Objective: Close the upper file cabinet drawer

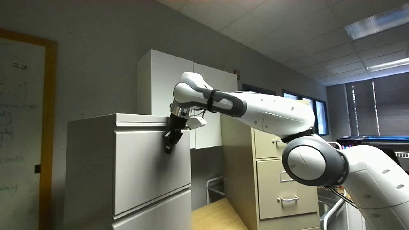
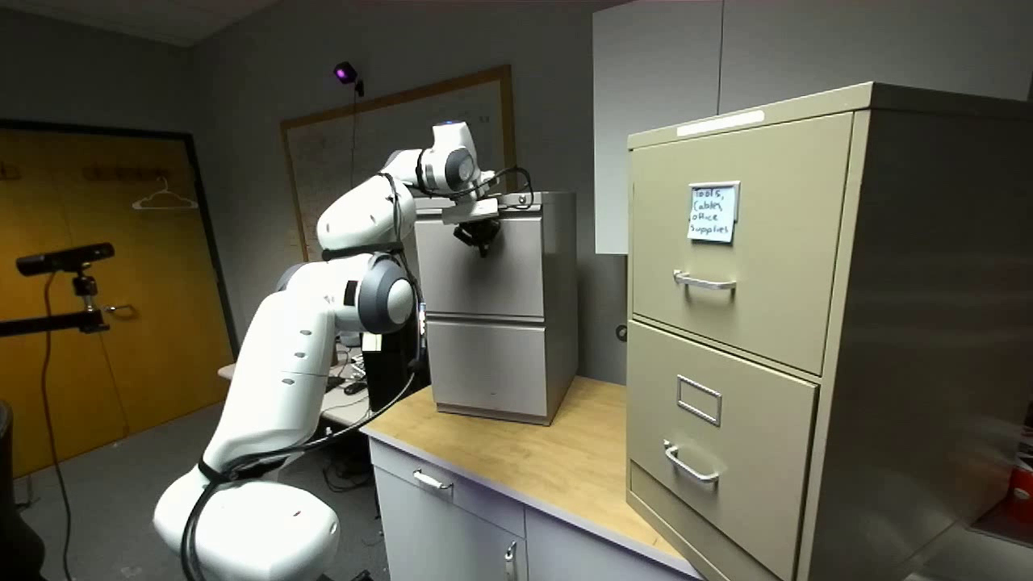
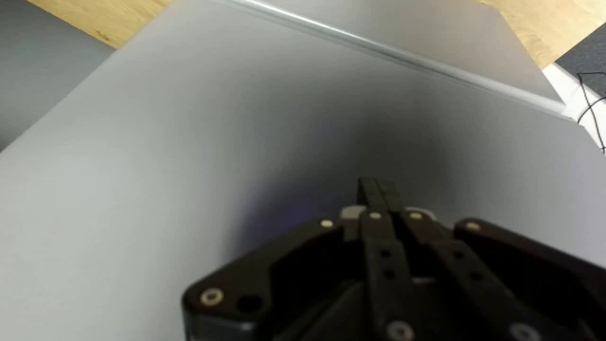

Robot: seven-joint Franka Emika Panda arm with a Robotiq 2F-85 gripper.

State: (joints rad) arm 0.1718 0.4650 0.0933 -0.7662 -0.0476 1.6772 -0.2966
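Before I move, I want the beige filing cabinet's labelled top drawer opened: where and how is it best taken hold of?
Probably by the middle of its silver bar handle, coming from the front, closing above and below: it runs nearly level and stands out from the flat drawer front. The hand is shut; open it first.

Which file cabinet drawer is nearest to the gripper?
The upper drawer of the grey-white cabinet: the gripper is at its front, above the lower drawer, away from the beige drawers.
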